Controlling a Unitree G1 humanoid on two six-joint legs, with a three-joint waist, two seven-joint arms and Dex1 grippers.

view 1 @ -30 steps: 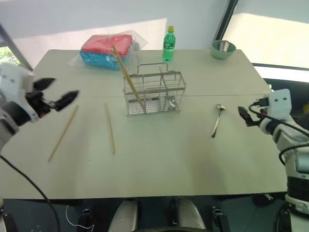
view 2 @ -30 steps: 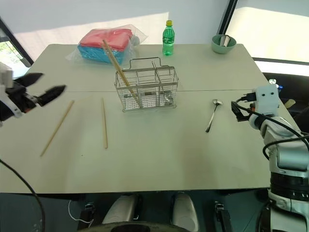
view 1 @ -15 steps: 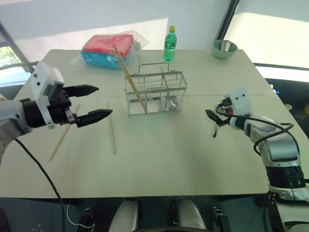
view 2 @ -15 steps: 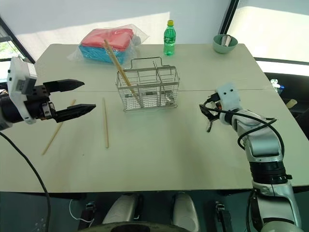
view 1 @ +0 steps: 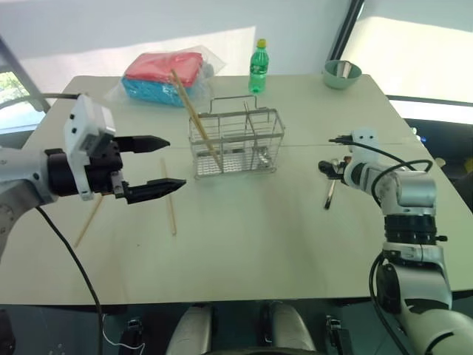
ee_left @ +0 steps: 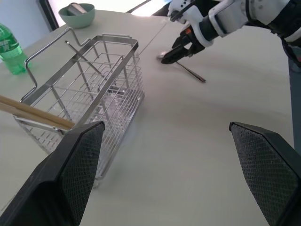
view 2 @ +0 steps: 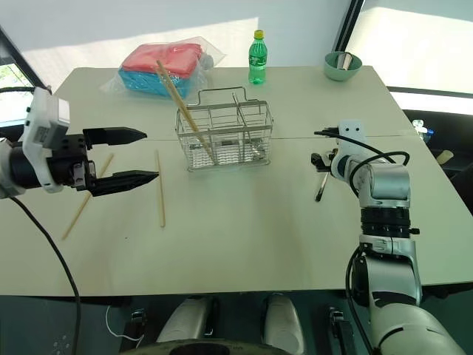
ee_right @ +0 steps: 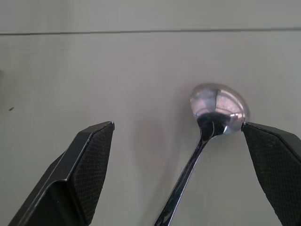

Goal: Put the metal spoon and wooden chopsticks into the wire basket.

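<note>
The wire basket (view 1: 236, 140) stands mid-table with two of the wooden chopsticks (view 1: 194, 111) leaning out of its left end. Two more chopsticks lie flat to its left, one (view 1: 169, 198) nearer the basket and one (view 1: 94, 214) farther out. My left gripper (view 1: 176, 161) hovers open above them, pointing toward the basket. The metal spoon (view 2: 321, 188) lies on the table right of the basket. My right gripper (ee_right: 178, 125) is open and low over it, and the spoon's bowl (ee_right: 217, 104) and upper handle sit between its fingers (ee_right: 89, 174).
At the table's back edge are a plastic bag of red and blue cloths (view 1: 164, 76), a green bottle (view 1: 258, 66) and a pale green bowl (view 1: 342, 74). A seam runs across the table behind the basket.
My left gripper has swung rightward toward the basket. My right gripper has come in from the table's right side and down onto the spoon's bowl end. Both stayed open.
</note>
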